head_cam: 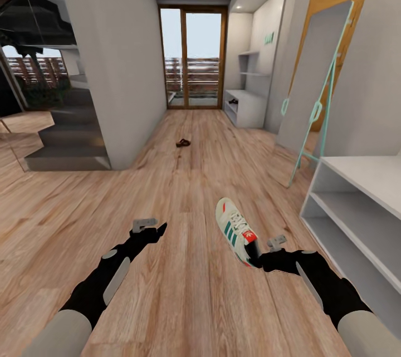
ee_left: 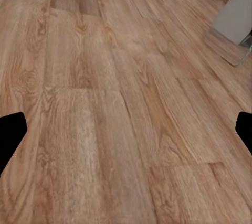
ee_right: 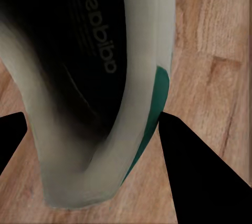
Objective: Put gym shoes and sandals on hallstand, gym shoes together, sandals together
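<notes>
Sneaker, white lace-up with green side stripes and a red-orange tongue patch [head_cam: 238, 231], sits between our right gripper's [head_cam: 255, 258] black fingers [ee_right: 197, 174], which clasp its heel collar above the wooden plank floor [head_cam: 184, 290]. Our left gripper [head_cam: 157, 230] hovers spread and empty, well apart. White open-shelved shoe rack [head_cam: 362, 218] stands just beside the right gripper

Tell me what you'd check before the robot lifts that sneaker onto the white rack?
1. Right gripper at the gym shoe heel: ok.
2. Fingers straddle the heel wall: ok.
3. Grip closed firmly: cannot tell.
4. Hallstand top and shelves free on the right: ok.
5. Left gripper open, holding nothing, over bare floor: ok.
6. Second sneaker located: not ok; a dark sandal lies down the corridor.
</notes>
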Tool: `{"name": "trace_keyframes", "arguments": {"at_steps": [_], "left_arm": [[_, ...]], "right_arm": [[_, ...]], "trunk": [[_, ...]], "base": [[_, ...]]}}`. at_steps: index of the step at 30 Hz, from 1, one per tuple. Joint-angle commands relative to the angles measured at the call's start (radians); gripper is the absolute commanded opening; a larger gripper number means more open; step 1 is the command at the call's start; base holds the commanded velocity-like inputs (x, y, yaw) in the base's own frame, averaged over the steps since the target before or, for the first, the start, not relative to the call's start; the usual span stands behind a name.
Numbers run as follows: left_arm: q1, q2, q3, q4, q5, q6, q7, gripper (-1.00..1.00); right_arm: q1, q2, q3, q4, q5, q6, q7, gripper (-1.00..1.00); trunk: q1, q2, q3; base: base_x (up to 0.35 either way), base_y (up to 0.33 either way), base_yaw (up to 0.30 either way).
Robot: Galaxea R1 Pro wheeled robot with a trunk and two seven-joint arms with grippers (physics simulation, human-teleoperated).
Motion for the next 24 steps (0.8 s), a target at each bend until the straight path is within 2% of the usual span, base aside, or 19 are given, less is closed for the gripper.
{"name": "trace_keyframes", "arguments": {"at_steps": [1,15,21,24], "left_arm": [[-0.001,0.001,-0.002,-0.001,0.011,0.006,-0.001,1.00],[-0.001,0.008,0.002,-0.003,0.004,0.010,0.001,1.00],[-0.001,0.035,0.000,-0.005,-0.003,0.012,0.001,1.00],[-0.001,0.044,0.000,-0.006,-0.005,0.012,0.001,1.00]], "right_arm": [[-0.001,-0.001,0.002,-0.001,-0.003,0.006,0.000,-1.00],[-0.001,-0.001,-0.001,-0.002,-0.006,0.010,-0.002,-1.00],[-0.001,0.000,0.001,-0.002,-0.005,0.006,-0.011,-1.00],[0.000,0.001,0.000,-0.002,-0.005,0.004,-0.067,-1.00]], "trunk": [[0.000,0.000,-0.001],[0.000,0.000,-0.001],[0.000,0.000,-0.001],[0.000,0.000,-0.001]], "base": [[0.347,0.000,0.000],[0.347,0.000,0.000],[0.347,0.000,0.000],[0.347,0.000,0.000]]}}
